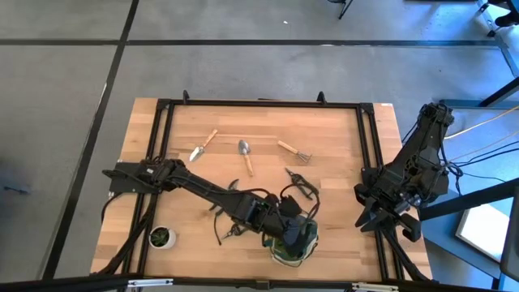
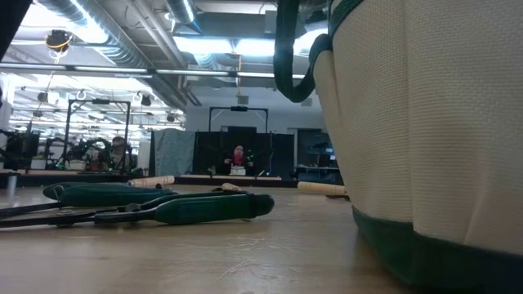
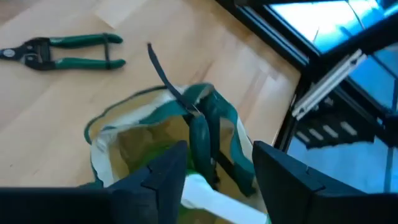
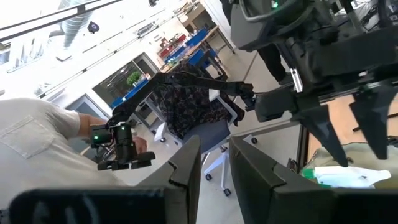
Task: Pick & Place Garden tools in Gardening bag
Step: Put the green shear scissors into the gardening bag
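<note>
Directly under the left gripper [image 3: 214,180] sits the bag [image 1: 302,246], mouth up, with a white-and-green spray bottle [image 3: 208,198] lying in it between the spread fingers [image 3: 163,177]. The jaws stand apart on either side of the bottle's white part; whether they grip it or have let go cannot be told.

The bottle is probably light, hard plastic and somewhat slippery, best taken at the narrow neck below the trigger. Its long axis seems to run from the fingers down into the bag, white end nearest the gripper. The bag is soft fabric, likely to sag or shift if pushed, and its loop handle [image 3: 202,134] arches over the mouth just ahead of the fingers, where it could snag.

Just beyond the bag from the gripper lie the shears [image 1: 300,183], flat, green handles [image 3: 87,50] together; stiff and heavier, best grasped across the handles. Farther off, well apart, lie two trowels [image 1: 203,147] [image 1: 246,156] and a fork [image 1: 295,152]. A potted plant [image 1: 161,237] stands beside the left arm.

The right gripper [image 1: 388,221] waits over the table's right side, fingers slightly parted, empty.
</note>
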